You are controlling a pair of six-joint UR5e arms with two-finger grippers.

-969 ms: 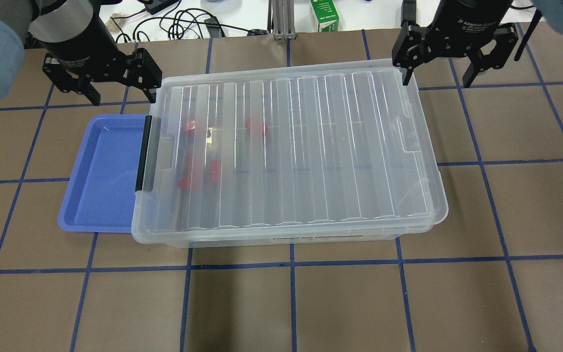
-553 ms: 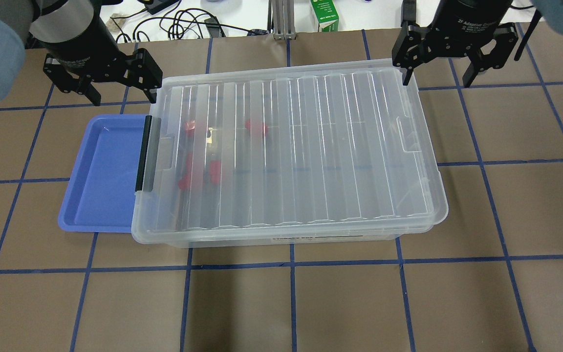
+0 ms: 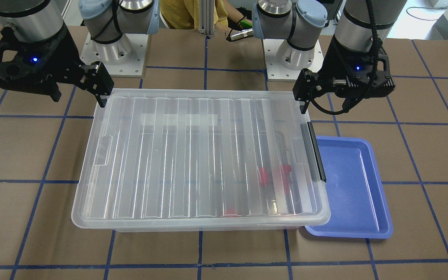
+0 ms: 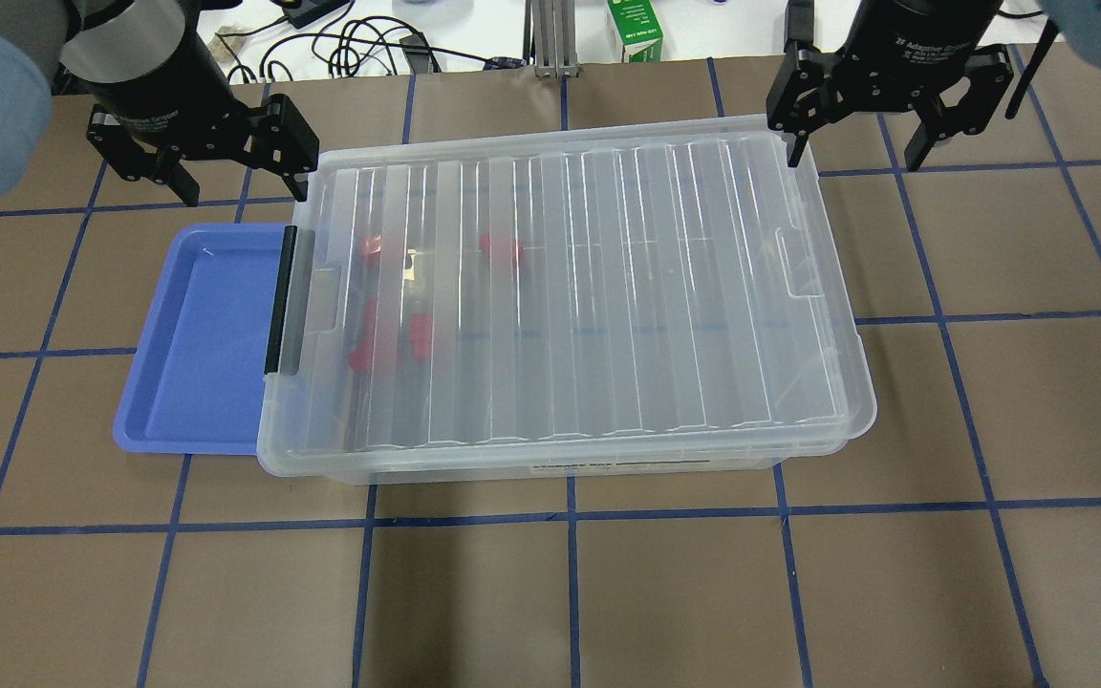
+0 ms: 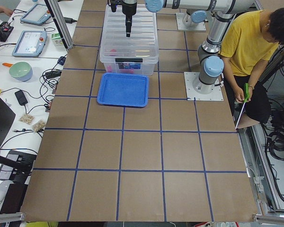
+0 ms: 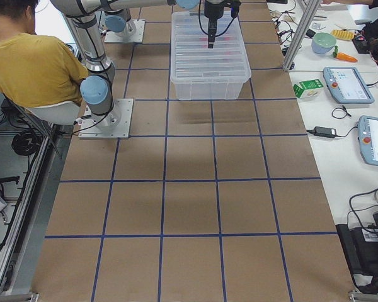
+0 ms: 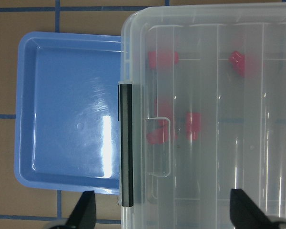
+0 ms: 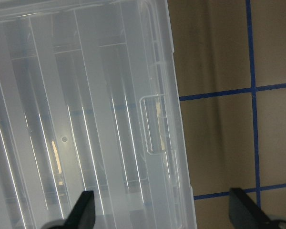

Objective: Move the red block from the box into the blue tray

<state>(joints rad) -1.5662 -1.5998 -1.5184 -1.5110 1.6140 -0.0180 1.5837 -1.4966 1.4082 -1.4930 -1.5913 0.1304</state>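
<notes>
The box (image 4: 560,296) stands mid-table with its clear ribbed lid on; its black latch (image 4: 281,301) is at the end by the blue tray (image 4: 206,344). The tray is empty and right beside that end. Several red blocks (image 7: 193,125) show blurred through the lid near the latch end; I cannot tell which is the stubbed one. My left gripper (image 4: 240,186) is open and empty above the box's far corner by the tray. My right gripper (image 4: 856,153) is open and empty above the opposite far corner. The left wrist view looks down on the tray (image 7: 71,109) and latch (image 7: 127,143).
A green carton (image 4: 635,29) and cables (image 4: 359,48) lie beyond the table's far edge. An operator in yellow (image 5: 246,42) sits beside the robot bases. Brown table with blue tape lines (image 4: 570,592) stretches in front of the box.
My left gripper has not moved. The right gripper, box, tray and blocks have not moved.
</notes>
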